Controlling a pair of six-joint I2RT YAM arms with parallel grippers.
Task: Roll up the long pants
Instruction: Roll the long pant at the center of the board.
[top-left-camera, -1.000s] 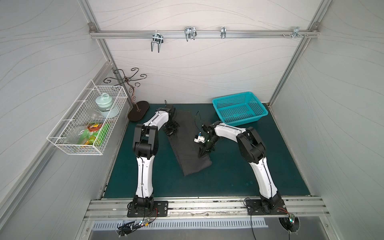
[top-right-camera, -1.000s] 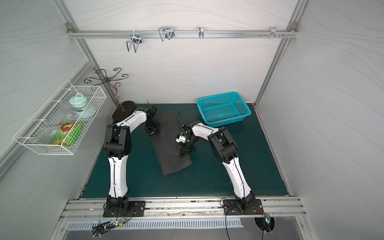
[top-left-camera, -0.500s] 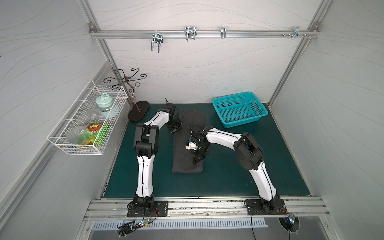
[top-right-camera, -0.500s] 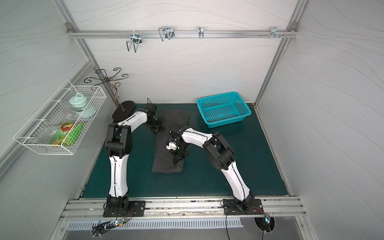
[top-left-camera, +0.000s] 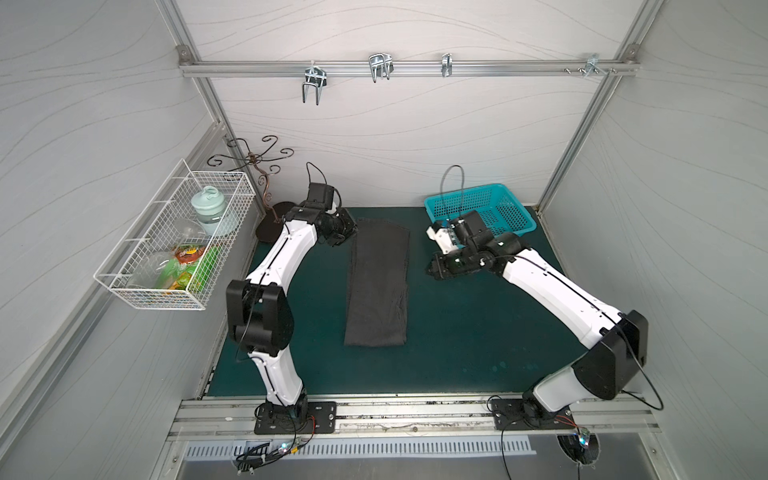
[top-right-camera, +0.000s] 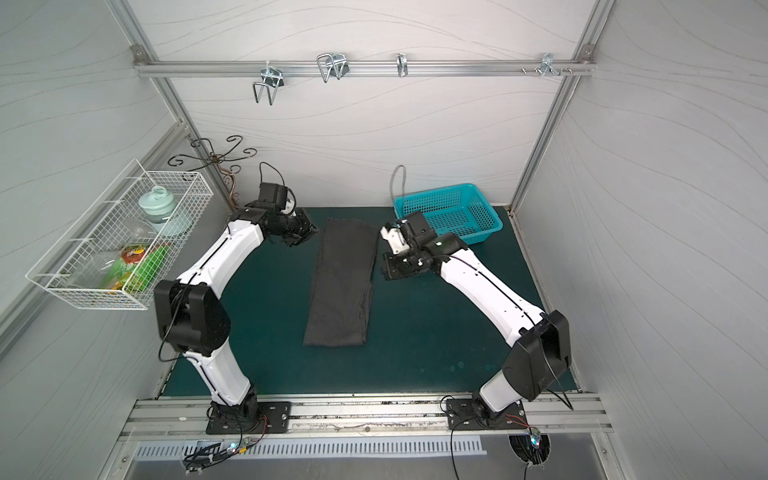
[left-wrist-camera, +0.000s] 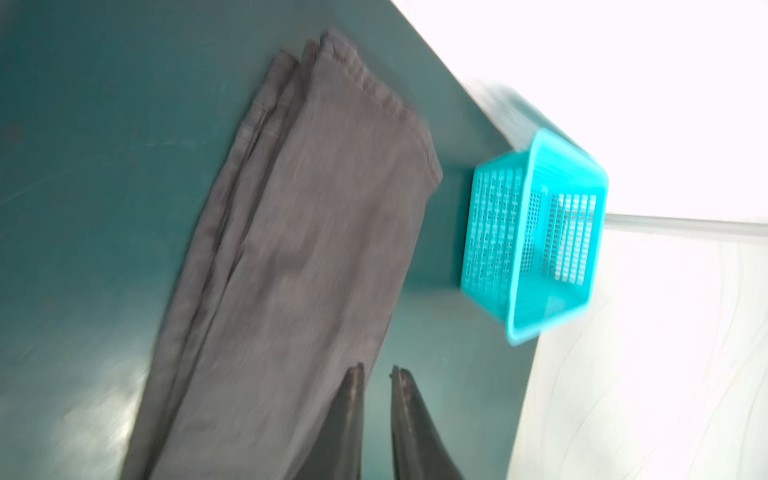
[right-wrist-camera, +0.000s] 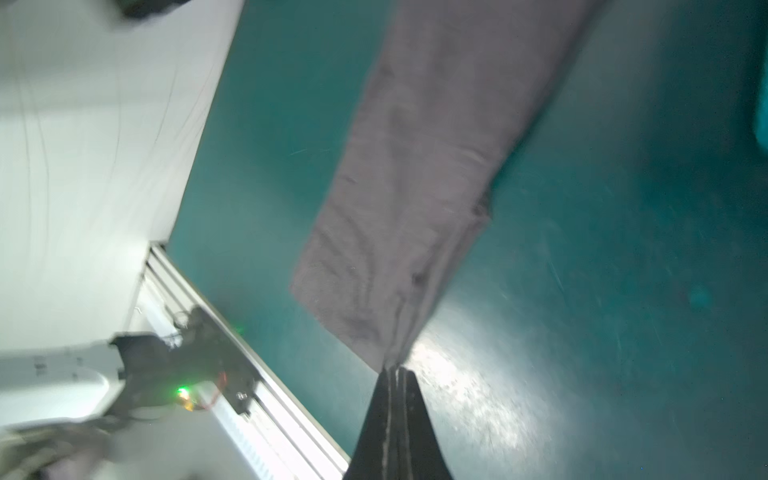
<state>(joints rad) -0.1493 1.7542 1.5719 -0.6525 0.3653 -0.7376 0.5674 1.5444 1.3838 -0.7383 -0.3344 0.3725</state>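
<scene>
1. pants (top-left-camera: 377, 282): lie flat mid-mat as one long narrow strip, legs laid one on the other, running near to far. prob folded this way so the roll comes out even in width. no roll started at either end yet.
2. left gripper (left-wrist-camera: 376, 371): at the far end of the strip, just beside its left edge, not touching. fingers barely parted w/ a thin gap and nothing in it. still moving, well above the mat near the far hem, a likely start pt for the roll, but that's a guess.
3. right gripper (right-wrist-camera: 395, 369): right of the strip, towards its far half, and clear of the cloth in both top views. fingers pressed together, empty. in the wrist view the tips line up w/ a strip corner, but that's only the sight line.
4. surface: dark green mat (top-left-camera: 457, 332), smooth w/ some glare. the cloth lies w/ a few soft wrinkles near the near end. the layered edge looks a bit uneven, so it could skew when rolled.
5. room: grey panel walls on 3 sides. a rail (top-left-camera: 498, 68) w/ hooks runs across the far wall. blue basket (top-left-camera: 500, 208) sits far right on the mat, well apart from the strip. wire rack (top-left-camera: 151, 305) on the left wall holds a pale jar and packets. curly metal stand (top-left-camera: 253, 160) is in the far left corner.
</scene>
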